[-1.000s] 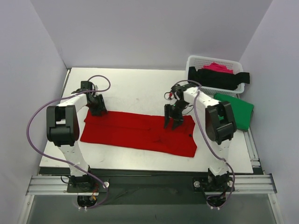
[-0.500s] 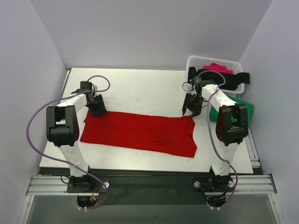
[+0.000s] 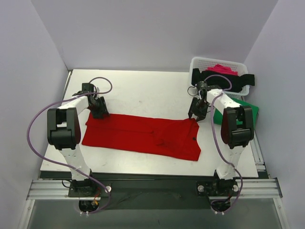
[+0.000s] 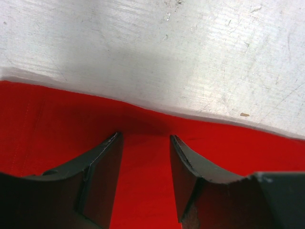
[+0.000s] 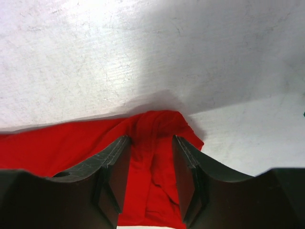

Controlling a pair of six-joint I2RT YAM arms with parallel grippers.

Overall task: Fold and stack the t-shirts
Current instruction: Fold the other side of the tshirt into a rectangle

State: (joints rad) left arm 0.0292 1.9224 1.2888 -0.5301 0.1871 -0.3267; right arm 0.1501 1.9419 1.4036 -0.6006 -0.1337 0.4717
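Top external — red t-shirt point(image 3: 143, 135) flat, long axis left-right.

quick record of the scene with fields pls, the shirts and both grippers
red cotton t-shirt: lying in a long flat band across the white table
left gripper: open, fingers either side of the shirt's far left corner
right gripper: open, straddling bunched cloth at its far right corner
white plastic lattice basket: far right, holds black t-shirt, pink t-shirt
green folded t-shirt: at the table's right edge
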